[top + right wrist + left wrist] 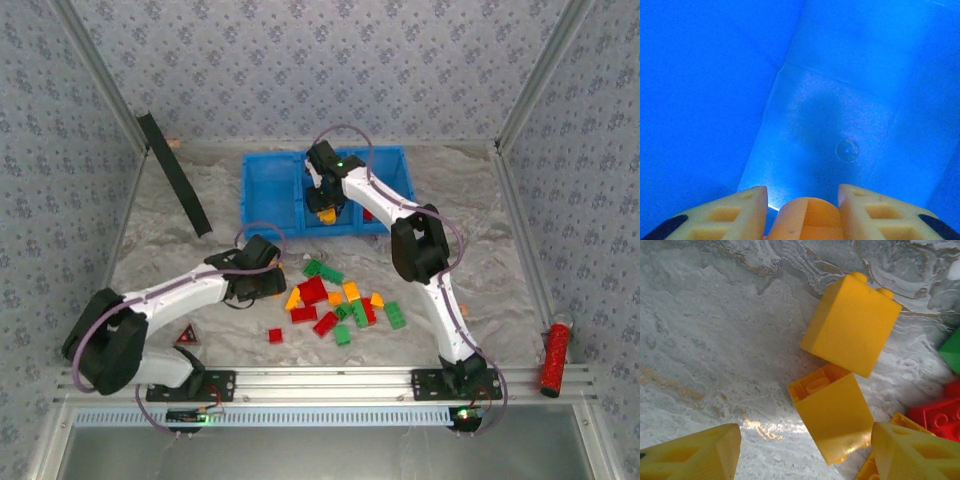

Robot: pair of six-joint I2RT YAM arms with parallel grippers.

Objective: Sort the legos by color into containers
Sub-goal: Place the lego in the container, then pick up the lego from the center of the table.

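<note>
Orange brick (807, 220), smooth moulded plastic, clamped between the two pale, pocketed fingers (715, 215) of the right hand (802, 196). This hand hangs inside the middle compartment of the blue tray (262, 190). The glossy compartment floor lies directly below the brick, with the dividing walls on either side, so a simple release should land it there. The unsorted legos (340, 305) form a loose scatter of red, green and yellow-orange studded blocks on the table (200, 250), on the near side of the tray and apart from it; one red brick (275, 335) lies farther from the tray than the rest. The left hand (805, 437) is released, its jaws standing wide, at the edge of the scatter on the near side of the tray's left compartment, and is the nearer hand to the loose pieces. Straight ahead of it, partly between its fingers, lies a yellow brick (832, 417) tipped on its side, with its hollow underside toward the upper left of the wrist view. Its long axis runs diagonally toward the finger at the right of that view. A second yellow brick (850, 322), studs showing at its far edge, touches it beyond. A wrist turn would probably be needed to square the jaws across the nearer block. The table is matt, marbled grey-white. Farther from the tray lie a dark red triangle piece (187, 337) and a red cylinder (553, 358).
</note>
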